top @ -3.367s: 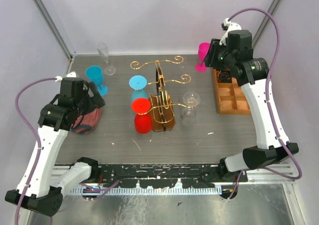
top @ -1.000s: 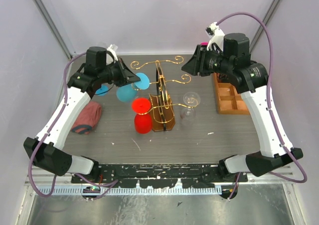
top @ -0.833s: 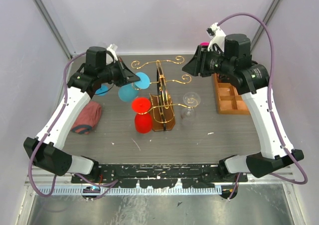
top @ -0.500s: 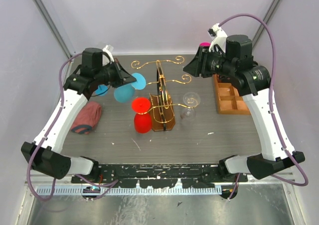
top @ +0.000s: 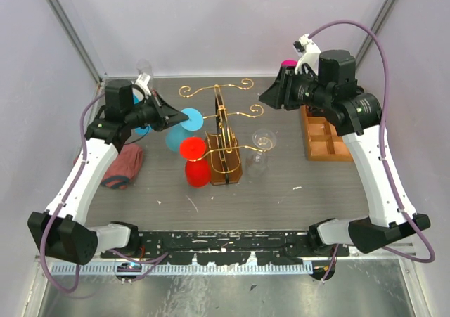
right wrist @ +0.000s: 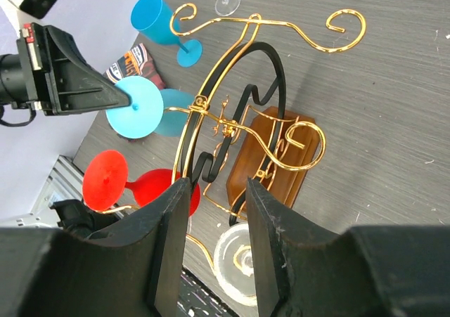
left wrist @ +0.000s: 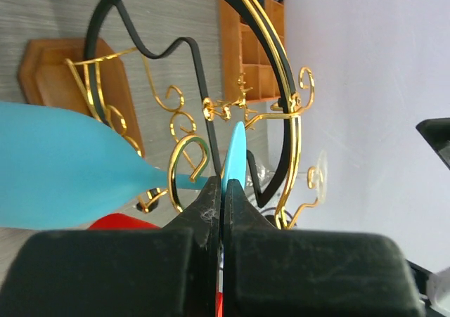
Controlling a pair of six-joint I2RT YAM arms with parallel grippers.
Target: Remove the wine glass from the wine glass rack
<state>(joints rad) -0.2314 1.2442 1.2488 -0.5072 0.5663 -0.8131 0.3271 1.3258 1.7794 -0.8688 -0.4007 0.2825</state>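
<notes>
One blue wine glass sits just left of wine glass rack, seemingly hooked; foot rim clenched in left claw; right claw released above rack.

Gold wire wine glass rack with black inner hoop and brown base, light blue wine glass, red wine glass, clear glass, magenta glass, orange-brown wooden tray, rust-red cloth, grey wood-grain table.
</notes>
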